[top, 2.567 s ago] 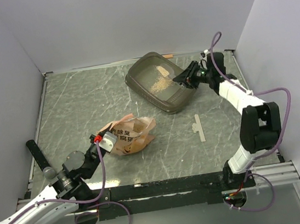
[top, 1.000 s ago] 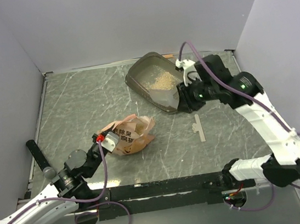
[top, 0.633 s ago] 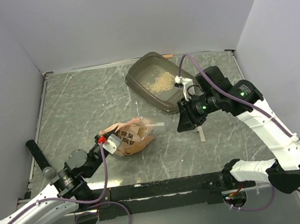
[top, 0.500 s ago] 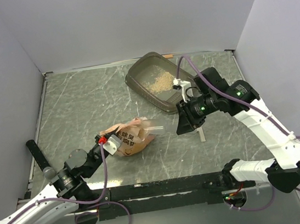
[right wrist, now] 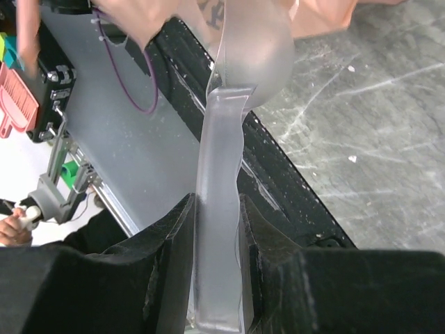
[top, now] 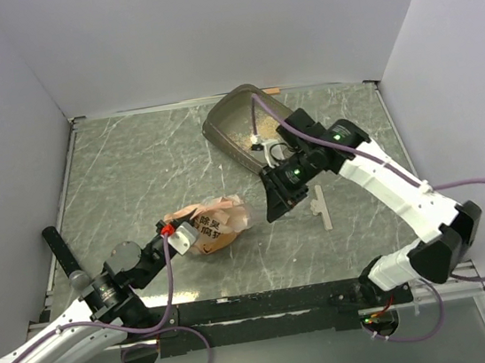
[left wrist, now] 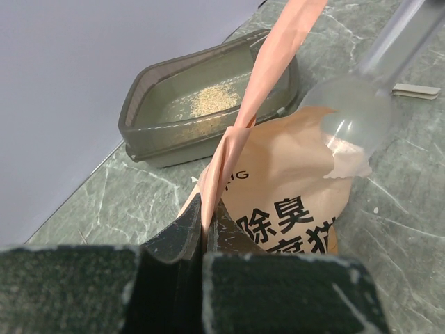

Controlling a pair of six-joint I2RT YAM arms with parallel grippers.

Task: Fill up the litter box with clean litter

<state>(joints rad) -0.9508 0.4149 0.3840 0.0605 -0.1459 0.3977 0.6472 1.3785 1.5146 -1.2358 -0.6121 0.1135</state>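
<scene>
As the right gripper [right wrist: 217, 236] clamps a scoop [right wrist: 252, 50], litter box [top: 212, 133] lies beyond.

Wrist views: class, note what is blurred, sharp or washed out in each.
Left wrist view: the left gripper is a dark, out-of-focus mass along the bottom, while the bag shows sharp print. Right wrist view: the right gripper is dark and soft around the scoop, and the left edge, about halfway down, burns out to white.
</scene>
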